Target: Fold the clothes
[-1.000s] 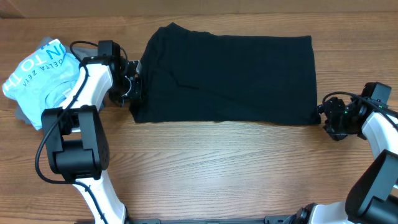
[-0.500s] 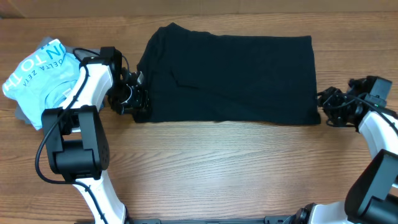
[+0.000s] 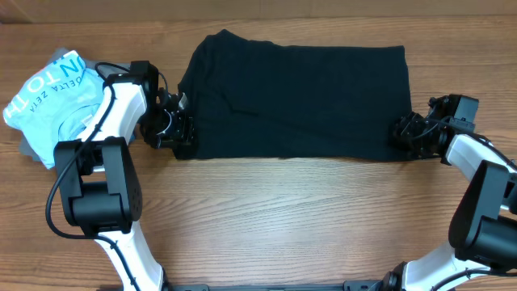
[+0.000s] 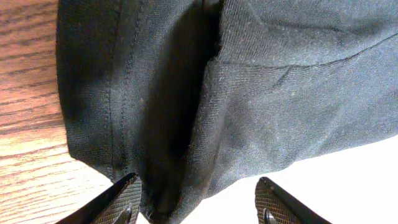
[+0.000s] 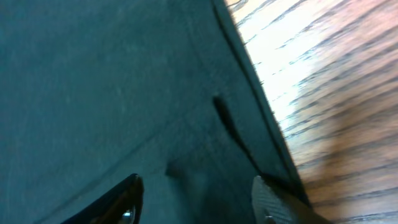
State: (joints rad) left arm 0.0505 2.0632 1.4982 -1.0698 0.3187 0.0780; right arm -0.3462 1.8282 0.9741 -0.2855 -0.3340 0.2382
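The black T-shirt (image 3: 299,97), the clothes, lies flat on the wooden table (image 3: 283,218) as a wide rectangle. My left gripper (image 3: 181,134) is at its front left corner. In the left wrist view that gripper (image 4: 199,205) is open, and a fold of the black fabric (image 4: 280,93) lies between its fingers, close to the left one. My right gripper (image 3: 404,132) sits over the shirt's front right edge. In the right wrist view it (image 5: 199,202) is open above the cloth (image 5: 93,93), its right finger near the hem.
A light blue shirt with dark blue lettering (image 3: 48,93) lies crumpled at the far left on grey garments (image 3: 32,152), just behind my left arm. Bare wood (image 5: 336,93) runs along the shirt's right side and front.
My right gripper has moved left from beside the shirt onto its right edge. The left gripper shifted slightly forward onto the front left corner a second ago, then stayed still.
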